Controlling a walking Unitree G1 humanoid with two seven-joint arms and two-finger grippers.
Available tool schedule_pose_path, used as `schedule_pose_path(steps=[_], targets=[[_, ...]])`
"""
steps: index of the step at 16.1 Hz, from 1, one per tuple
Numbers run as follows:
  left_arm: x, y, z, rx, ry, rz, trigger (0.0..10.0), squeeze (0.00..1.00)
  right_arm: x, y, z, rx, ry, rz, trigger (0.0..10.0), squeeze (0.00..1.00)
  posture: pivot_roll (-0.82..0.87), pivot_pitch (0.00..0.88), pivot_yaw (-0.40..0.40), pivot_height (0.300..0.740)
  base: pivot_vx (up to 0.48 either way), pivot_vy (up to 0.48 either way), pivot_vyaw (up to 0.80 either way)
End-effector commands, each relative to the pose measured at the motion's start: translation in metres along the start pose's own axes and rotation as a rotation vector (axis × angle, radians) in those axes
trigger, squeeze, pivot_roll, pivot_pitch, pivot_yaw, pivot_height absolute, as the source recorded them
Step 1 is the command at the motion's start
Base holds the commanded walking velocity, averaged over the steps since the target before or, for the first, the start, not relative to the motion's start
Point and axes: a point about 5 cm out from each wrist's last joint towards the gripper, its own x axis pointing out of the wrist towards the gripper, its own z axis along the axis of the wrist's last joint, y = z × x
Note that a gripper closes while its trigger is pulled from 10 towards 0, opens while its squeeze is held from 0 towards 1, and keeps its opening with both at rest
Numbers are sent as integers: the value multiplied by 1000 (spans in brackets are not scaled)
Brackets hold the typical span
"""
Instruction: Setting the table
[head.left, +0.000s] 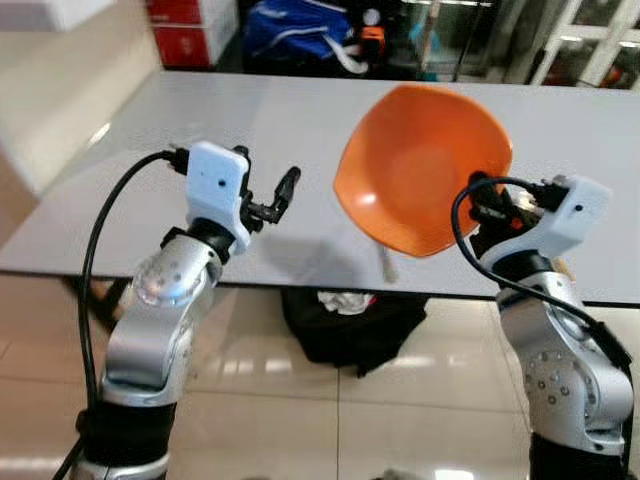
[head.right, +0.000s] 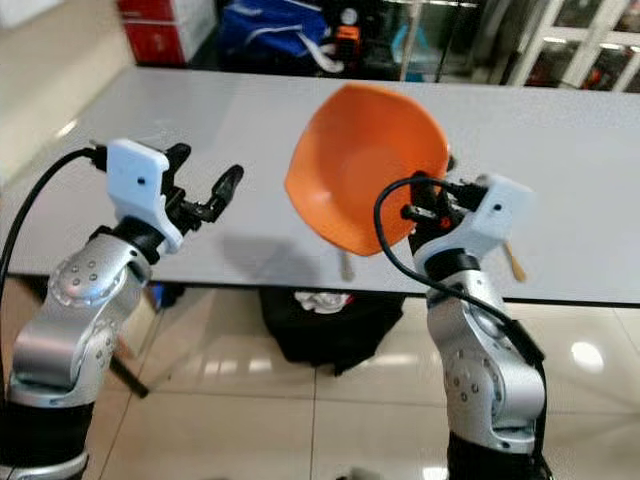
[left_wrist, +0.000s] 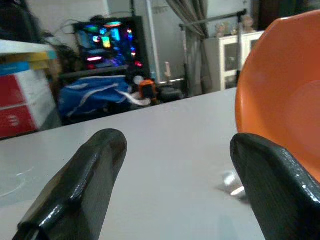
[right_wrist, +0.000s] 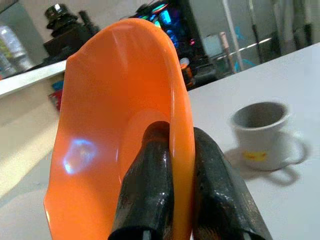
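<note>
Grey table (head.left: 250, 130) — tiled floor (head.left: 300, 410), bags (head.left: 295, 30) behind.

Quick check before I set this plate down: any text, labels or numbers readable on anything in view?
None legible.
Grey mug: yellow label, too blurred to read.
Red and white boxes: any markings too small to read.
Orange plate in the right pincer: plain.
Left pincer: unmarked.

Glossy tiled floor (head.left: 300, 420); grey table (head.left: 250, 130); possibly glass doors (head.left: 600, 40).
</note>
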Motion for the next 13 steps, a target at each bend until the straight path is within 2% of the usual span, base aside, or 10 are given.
schedule_pose_path(steps=[1,2,6,13], targets=[[1,-2,4,11,-8,-20,10000,0,0,1,10,1,-42,5,10000,0,61,41,2,740,382,0,0],[1,-2,4,11,-9,-20,10000,0,0,1,9,9,-37,7,10000,0,63,40,2,740,379,0,0],[1,-2,4,12,-10,-22,10000,0,-1,1,8,15,-32,9,10000,0,62,34,4,740,381,0,-677],[-1,-2,5,17,-14,-27,10000,0,-5,6,6,52,-21,70,10000,0,67,19,6,740,380,0,0]])
